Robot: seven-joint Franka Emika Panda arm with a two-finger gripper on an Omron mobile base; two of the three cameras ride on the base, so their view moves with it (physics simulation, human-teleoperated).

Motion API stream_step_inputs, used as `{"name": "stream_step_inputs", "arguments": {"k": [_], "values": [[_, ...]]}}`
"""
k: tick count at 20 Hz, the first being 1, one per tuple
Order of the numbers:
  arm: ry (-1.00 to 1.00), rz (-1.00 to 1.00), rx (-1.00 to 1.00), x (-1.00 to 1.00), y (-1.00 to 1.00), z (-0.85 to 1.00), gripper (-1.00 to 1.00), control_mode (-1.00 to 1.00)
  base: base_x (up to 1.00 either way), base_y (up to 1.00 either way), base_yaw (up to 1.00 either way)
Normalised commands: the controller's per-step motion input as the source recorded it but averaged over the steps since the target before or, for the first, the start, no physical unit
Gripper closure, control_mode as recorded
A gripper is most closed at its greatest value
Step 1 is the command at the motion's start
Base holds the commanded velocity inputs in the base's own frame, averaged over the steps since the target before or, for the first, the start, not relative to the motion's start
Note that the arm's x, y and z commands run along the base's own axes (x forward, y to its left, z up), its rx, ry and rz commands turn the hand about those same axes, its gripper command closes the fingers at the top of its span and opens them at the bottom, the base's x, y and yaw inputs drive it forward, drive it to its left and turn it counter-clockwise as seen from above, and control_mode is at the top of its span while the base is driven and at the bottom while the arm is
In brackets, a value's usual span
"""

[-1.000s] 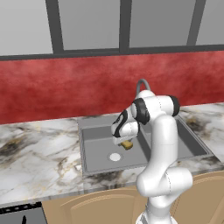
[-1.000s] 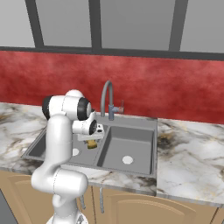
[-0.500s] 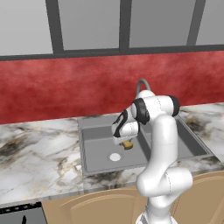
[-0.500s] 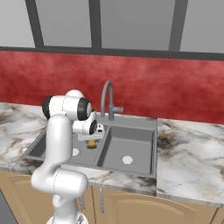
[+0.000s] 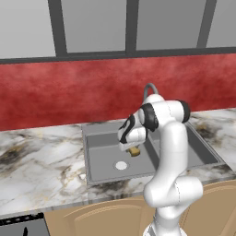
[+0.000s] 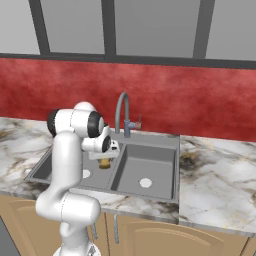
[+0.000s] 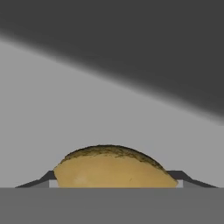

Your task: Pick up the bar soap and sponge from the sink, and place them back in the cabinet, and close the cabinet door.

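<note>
I have the jaws closed on the rounded, rough yellow-brown sponge [image 7: 113, 168] inside the smooth grey sink [image 5: 103, 156]; its white drain [image 5: 121, 165] sits at eight o'clock.

Arm bent low, claw [image 7: 114, 181] pointing down, fingers clamping sponge [image 7: 113, 168].

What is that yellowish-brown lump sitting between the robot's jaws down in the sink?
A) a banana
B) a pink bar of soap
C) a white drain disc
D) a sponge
D: the hand view shows a chunky yellow-brown sponge with a darker top face pinched between the two jaws, low in the grey sink.
</note>
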Motion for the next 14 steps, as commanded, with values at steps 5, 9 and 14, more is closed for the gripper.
{"name": "stream_step_inputs", "arguments": {"k": [5,9,14], "values": [[0.00,0.00,0.00,-0.01,0.01,0.35,1.00,-1.00,0.00,0.00,0.00],[0.00,-0.01,0.00,-0.07,0.09,0.34,1.00,-1.00,0.00,0.00,0.00],[0.00,-0.01,0.00,-0.15,0.18,0.26,1.00,-1.00,0.00,0.00,0.00]]}}
